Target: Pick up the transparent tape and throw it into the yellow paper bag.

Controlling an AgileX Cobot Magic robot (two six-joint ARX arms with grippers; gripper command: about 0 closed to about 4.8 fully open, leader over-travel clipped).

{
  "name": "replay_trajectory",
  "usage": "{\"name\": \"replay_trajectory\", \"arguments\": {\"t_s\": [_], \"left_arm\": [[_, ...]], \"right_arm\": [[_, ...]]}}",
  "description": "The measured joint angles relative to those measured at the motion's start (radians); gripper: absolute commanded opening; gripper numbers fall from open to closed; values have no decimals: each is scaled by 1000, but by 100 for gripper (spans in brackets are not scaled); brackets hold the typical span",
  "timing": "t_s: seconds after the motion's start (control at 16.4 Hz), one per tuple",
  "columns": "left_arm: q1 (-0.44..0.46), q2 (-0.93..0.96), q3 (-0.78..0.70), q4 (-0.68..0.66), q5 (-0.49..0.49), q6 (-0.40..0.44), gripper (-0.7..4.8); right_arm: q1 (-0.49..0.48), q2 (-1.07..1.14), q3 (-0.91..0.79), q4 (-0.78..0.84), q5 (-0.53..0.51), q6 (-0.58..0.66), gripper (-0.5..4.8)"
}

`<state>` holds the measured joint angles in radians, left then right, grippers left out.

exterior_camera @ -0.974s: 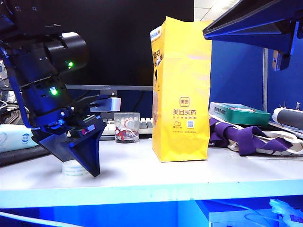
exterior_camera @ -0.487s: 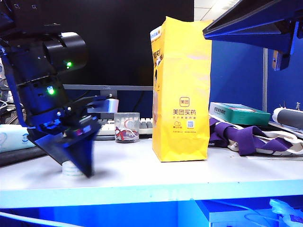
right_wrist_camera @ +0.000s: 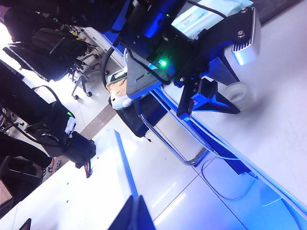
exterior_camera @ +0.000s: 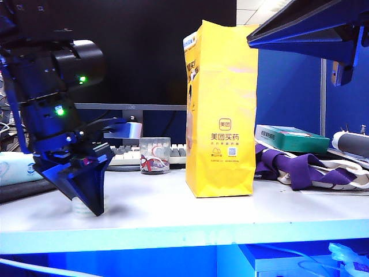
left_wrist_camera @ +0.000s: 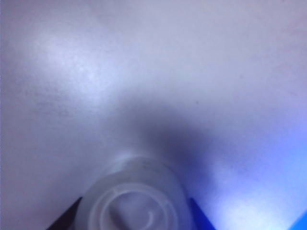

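Left wrist view shows the left gripper [left_wrist_camera: 132, 225] clamped on the transparent tape [left_wrist_camera: 130, 196]; exterior view adds the yellow paper bag [exterior_camera: 222, 109] mid-table, right gripper shut.

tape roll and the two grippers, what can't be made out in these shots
- Exterior view: the transparent tape is mostly hidden behind the left gripper; whether it has lifted off the table is unclear.
- Left wrist view: the tape is blurred and cut off by the frame edge; the left gripper's fingertips show only as dark corners.
- Right gripper: only the tips of its jaws appear in the right wrist view.
- Yellow paper bag: its inside is unseen.
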<state>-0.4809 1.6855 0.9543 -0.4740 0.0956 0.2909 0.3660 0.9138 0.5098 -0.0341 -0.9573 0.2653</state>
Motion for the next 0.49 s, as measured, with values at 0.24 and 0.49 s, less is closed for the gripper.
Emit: {"name": "replay_trajectory", "arguments": {"t_s": [0.24,0.49], "left_arm": [[0,26,101,-164,5,9,236],[0,26,349,-305,9,15,236]], "right_arm": [[0,0,0,0,0,0,8],[0,0,0,0,0,0,8]]}}
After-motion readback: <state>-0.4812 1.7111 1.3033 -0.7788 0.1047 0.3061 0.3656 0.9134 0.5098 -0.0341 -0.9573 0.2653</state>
